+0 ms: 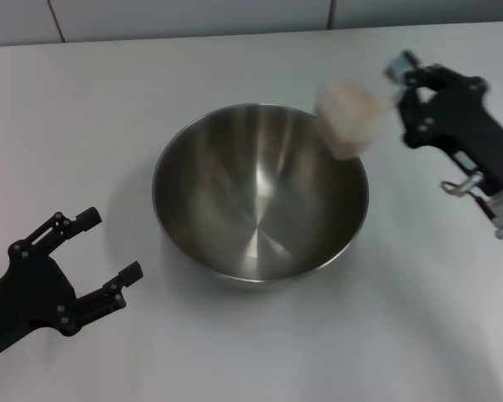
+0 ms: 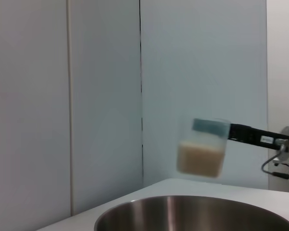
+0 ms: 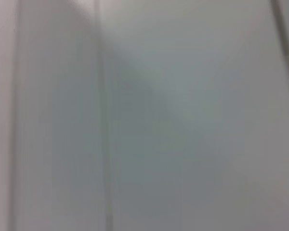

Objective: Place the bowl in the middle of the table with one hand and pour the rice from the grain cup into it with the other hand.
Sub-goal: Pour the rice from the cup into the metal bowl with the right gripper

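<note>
Two black grippers flank a steel bowl [image 1: 260, 194] that sits near the middle of a white-grey table [image 1: 84, 117]. On the robot's right, the right gripper [image 1: 400, 94] holds a small clear grain cup [image 1: 349, 115] in the air at the bowl's far right rim, its fingers closed on the cup's handle side. The cup appears blurred in the head view; in the left wrist view it hangs upright above the bowl's rim [image 2: 197, 211], well clear of the metal, with a blue-green band near its top. Rice [image 2: 200, 159] fills roughly the lower half of the cup [image 2: 202, 148] as a pale beige mass, and the bowl's shiny brushed inside shows no grains. The right gripper's dark fingers [image 2: 253, 135] reach in level from the side to meet the cup. On the robot's left, the left gripper [image 1: 92, 251] rests low near the table's front edge, beside the bowl but apart from it, its two fingers spread wide and holding nothing. Only a pale, blurred wall with a faint vertical seam fills the right wrist view.
</note>
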Robot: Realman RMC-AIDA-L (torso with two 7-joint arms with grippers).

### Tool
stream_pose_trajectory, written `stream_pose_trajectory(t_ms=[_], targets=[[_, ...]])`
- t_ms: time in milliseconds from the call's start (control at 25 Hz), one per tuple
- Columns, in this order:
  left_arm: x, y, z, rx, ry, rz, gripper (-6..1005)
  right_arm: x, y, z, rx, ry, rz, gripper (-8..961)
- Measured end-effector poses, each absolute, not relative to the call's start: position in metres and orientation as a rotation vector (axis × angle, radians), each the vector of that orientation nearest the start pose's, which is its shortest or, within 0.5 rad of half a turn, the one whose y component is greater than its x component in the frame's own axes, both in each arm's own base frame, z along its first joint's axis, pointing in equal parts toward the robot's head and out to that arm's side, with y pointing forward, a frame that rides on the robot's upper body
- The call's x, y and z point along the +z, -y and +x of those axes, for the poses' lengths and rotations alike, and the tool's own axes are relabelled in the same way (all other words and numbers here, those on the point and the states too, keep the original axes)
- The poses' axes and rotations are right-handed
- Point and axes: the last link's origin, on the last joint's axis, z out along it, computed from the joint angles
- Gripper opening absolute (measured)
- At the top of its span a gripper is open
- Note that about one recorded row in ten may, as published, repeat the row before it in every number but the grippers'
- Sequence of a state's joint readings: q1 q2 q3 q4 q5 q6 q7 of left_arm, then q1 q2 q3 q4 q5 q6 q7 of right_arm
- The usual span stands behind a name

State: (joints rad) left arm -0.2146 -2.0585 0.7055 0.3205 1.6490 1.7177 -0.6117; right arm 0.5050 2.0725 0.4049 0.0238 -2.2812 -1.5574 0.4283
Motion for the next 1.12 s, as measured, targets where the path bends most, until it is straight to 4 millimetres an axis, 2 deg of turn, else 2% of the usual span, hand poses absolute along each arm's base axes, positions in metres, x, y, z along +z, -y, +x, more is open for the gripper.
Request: stream_pose_trajectory(t_ms=[200, 360, 760, 880, 920, 960, 1040, 1080, 1120], targets=[[-0.013, -0.213, -0.323, -0.965, 0.268, -2.381, 863, -0.035, -0.322, 0.255, 1.105, -0.301, -2.114, 60], [-0.013, -0.213, -0.323, -0.971, 0.268, -2.381, 863, -0.049, -0.329, 0.240, 1.086, -0.299, -2.293, 60], [-0.014, -0.212, -0.322, -0.977, 0.266, -2.380, 863, -0.050, -0.331, 0.239, 1.048, -0.248, -2.348, 59], [-0.014, -0.212, -0.322, -0.977, 0.266, -2.380, 863, -0.045, -0.330, 0.240, 0.990, -0.078, -2.348, 59], [-0.014, -0.212, -0.322, -0.978, 0.267, -2.377, 862, -0.043, -0.329, 0.241, 0.935, 0.077, -2.340, 59], [-0.014, -0.212, -0.322, -0.979, 0.268, -2.373, 862, -0.043, -0.329, 0.241, 0.935, 0.077, -2.340, 58], [-0.014, -0.212, -0.322, -0.982, 0.275, -2.365, 862, -0.041, -0.329, 0.240, 0.876, 0.251, -2.311, 58], [-0.014, -0.212, -0.322, -0.983, 0.278, -2.363, 862, -0.038, -0.329, 0.238, 0.823, 0.416, -2.262, 58], [-0.015, -0.212, -0.322, -0.983, 0.281, -2.362, 862, -0.037, -0.328, 0.236, 0.795, 0.508, -2.223, 58]])
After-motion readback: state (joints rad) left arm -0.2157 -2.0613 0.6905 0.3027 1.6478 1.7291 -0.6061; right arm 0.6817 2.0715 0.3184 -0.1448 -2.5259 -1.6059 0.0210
